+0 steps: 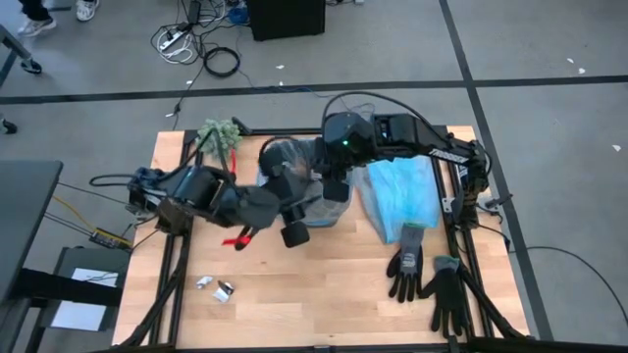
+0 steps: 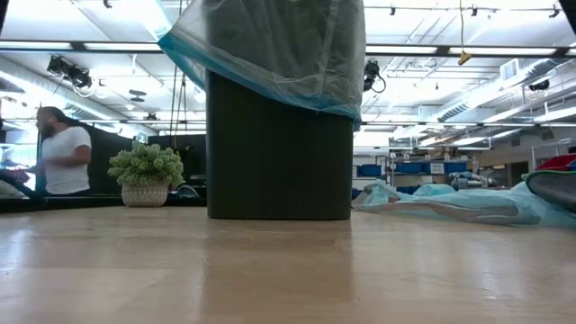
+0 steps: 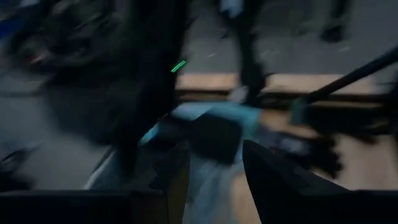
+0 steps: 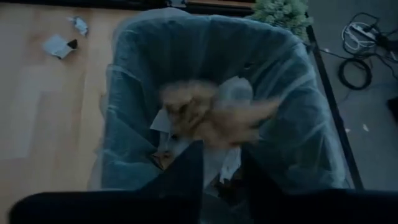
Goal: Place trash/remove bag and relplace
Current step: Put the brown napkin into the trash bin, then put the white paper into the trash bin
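Dark fingers of the right gripper (image 4: 221, 180) are hanging parted above the black bin lined with a translucent grey-white bag (image 4: 298, 99), a brown crumpled scrap (image 4: 211, 115) dropping in. Left gripper (image 1: 294, 233), at the bin's seven o'clock: grip unclear. More white litter (image 1: 216, 287) is waiting at the table's seven o'clock; moving both grippers to the bin's right side, by the blue bag, looks next.

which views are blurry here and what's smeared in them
Left wrist view: motion blur across nearly the whole picture, only a light-blue bag shape and a dark finger readable. Right wrist view: the lined bin is fairly clear, but a brown scrap over its mouth is streaked. High and low views are steady, though the low view cuts off the bin's top.
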Motion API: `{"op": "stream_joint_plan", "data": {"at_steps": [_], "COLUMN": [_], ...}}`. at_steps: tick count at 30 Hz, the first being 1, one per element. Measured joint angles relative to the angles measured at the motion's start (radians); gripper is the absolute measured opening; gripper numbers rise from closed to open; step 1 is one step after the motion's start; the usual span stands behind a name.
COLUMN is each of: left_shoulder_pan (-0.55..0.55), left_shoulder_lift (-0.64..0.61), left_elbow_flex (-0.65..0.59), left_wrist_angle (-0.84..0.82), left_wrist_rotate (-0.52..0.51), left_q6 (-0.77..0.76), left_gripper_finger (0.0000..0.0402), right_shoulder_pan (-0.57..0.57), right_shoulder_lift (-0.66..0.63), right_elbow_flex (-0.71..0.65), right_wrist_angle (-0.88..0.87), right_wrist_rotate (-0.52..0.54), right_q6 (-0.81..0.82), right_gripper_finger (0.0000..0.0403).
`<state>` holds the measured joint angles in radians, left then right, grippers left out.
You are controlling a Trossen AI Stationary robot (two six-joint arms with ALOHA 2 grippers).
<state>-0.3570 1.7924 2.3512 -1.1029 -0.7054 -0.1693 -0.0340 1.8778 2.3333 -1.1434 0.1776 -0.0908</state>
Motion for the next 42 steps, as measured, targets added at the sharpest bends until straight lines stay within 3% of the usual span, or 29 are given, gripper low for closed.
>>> {"op": "stream_joint_plan", "data": {"at_steps": [6,10,16,23,29,39,42], "left_shoulder_pan": [0.061,0.087,0.129,0.201,0.283,0.407,0.416], "left_shoulder_lift": [-0.001,-0.006,-0.022,0.003,0.061,0.232,0.268], "left_elbow_flex": [0.000,-0.001,-0.001,-0.001,-0.001,0.002,0.002], "left_wrist_angle": [0.256,0.336,0.411,0.429,0.602,0.886,0.914], "left_wrist_rotate": [0.273,0.376,0.542,0.626,0.811,1.155,1.184], "left_q6": [0.162,0.198,0.222,0.221,0.202,0.010,0.010], "left_gripper_finger": [0.0159,0.0159,0.0159,0.0159,0.0159,0.0159,0.0159], "right_shoulder_pan": [-0.013,-0.013,-0.007,-0.007,-0.007,0.044,0.061], "right_shoulder_lift": [0.000,-0.004,-0.057,-0.175,-0.266,-0.332,-0.334], "right_elbow_flex": [0.000,0.000,-0.001,-0.001,0.000,0.000,0.000], "right_wrist_angle": [-0.001,-0.027,-0.045,-0.066,-0.073,-0.186,-0.287], "right_wrist_rotate": [0.005,0.011,0.072,0.128,0.145,0.173,0.244], "right_q6": [-0.015,0.004,-0.001,-0.012,-0.008,0.043,0.067], "right_gripper_finger": [0.0175,0.0194,0.0191,0.0187,0.0186,0.0185,0.0185]}}
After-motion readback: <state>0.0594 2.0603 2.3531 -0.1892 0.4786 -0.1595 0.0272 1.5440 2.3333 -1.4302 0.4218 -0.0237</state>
